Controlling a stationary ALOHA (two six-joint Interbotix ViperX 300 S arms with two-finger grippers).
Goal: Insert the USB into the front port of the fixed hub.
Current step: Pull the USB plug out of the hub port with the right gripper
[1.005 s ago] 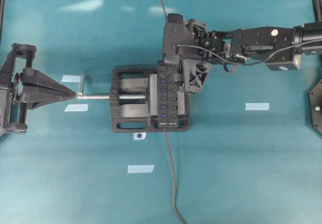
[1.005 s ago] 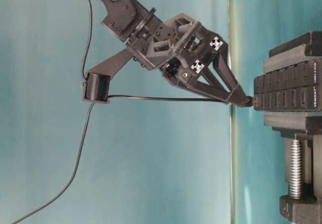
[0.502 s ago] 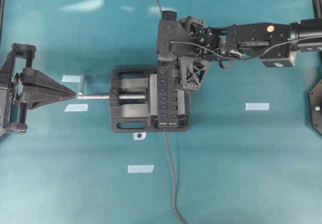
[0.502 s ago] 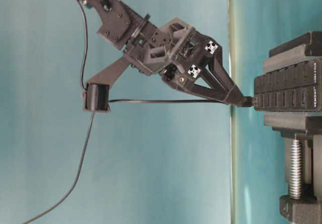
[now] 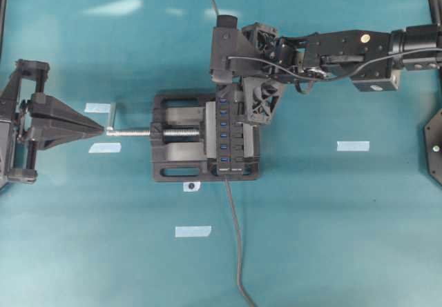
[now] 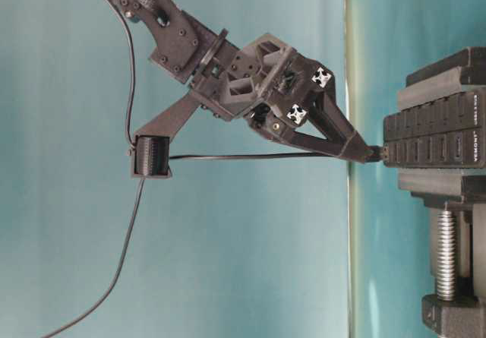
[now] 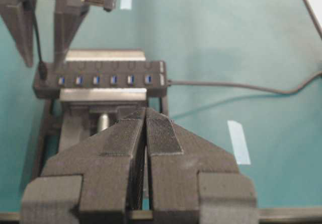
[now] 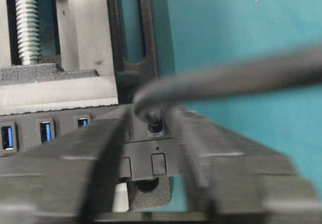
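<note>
I'm reading one brand mark from the table-level view: white lettering on the end of the fixed hub [image 6: 438, 139], running sideways up its edge, and it looks like "VEMONT" with a smaller line of characters beside it that I can't make out. On the right gripper [image 6: 370, 153] I've got two small white cross-shaped marker signs on black squares on its body, no letters in them. From overhead, the pale tape strips [image 5: 353, 145] on the table [image 5: 345, 238] carry no writing I can read. Wrist views give me no legible text.
</note>
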